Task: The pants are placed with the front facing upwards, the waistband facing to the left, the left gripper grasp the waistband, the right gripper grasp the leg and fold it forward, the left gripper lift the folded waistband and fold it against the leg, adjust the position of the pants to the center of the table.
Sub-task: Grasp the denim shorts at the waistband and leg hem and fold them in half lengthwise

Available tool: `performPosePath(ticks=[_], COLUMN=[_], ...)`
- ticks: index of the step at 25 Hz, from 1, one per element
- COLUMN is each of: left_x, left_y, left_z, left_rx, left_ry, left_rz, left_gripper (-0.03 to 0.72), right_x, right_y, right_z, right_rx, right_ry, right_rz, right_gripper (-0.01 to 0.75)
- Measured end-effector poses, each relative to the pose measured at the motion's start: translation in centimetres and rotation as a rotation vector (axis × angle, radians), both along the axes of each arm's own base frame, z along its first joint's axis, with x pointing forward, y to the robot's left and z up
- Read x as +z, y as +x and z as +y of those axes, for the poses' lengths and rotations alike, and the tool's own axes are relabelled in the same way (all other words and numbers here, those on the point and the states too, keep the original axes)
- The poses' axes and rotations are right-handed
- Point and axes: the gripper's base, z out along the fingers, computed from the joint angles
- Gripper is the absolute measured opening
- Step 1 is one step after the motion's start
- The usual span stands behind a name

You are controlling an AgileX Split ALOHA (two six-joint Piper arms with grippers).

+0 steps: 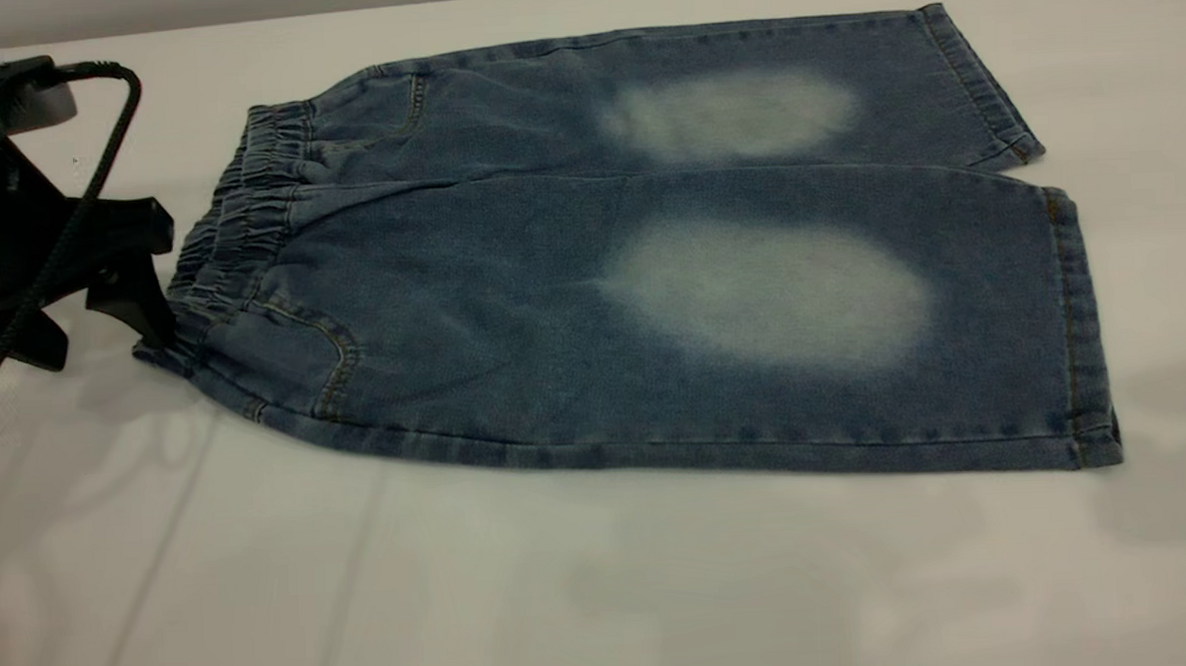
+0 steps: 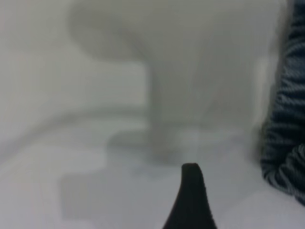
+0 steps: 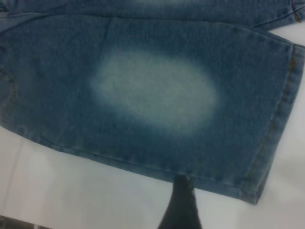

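Left hand at the waistband

The left hand (image 1: pixel 141 293) touches the waistband (image 1: pixel 238 228) of the pants (image 1: pixel 650 270) lying flat on the tabletop (image 1: pixel 564 594); it is open.

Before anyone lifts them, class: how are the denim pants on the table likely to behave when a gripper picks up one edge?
The pants lie flat and thin on the table, so they will probably droop rather than stay stiff. The gathered waistband, beside the left gripper, looks thicker and likely gives a firmer pinch. The stitched leg hem may hang a little straighter.
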Motion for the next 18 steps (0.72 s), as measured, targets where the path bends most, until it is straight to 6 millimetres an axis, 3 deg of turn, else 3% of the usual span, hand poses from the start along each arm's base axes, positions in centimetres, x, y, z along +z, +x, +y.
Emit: performPosePath(ticks=[10, 13, 18], left_x=[-0.8, -0.9, -1.4], left_y=[1.4, 1.5, 1.6], left_z=[-0.5, -1.0, -1.4], left_rx=[-0.016, -0.031, -0.021], left_ry=[-0.003, -0.002, -0.014], left_rz=[0.035, 0.035, 0.044], left_gripper=[0.501, 0.437, 0.264], right_x=[0.0, 0.0, 0.0], right_y=[0.0, 0.0, 0.0], right_z=[0.0, 0.0, 0.0], right_rx=[-0.002, -0.003, -0.004], right_ry=[0.000, 0.002, 0.004], right_rz=[-0.003, -0.003, -0.003], right_gripper=[0.512, 0.512, 0.512])
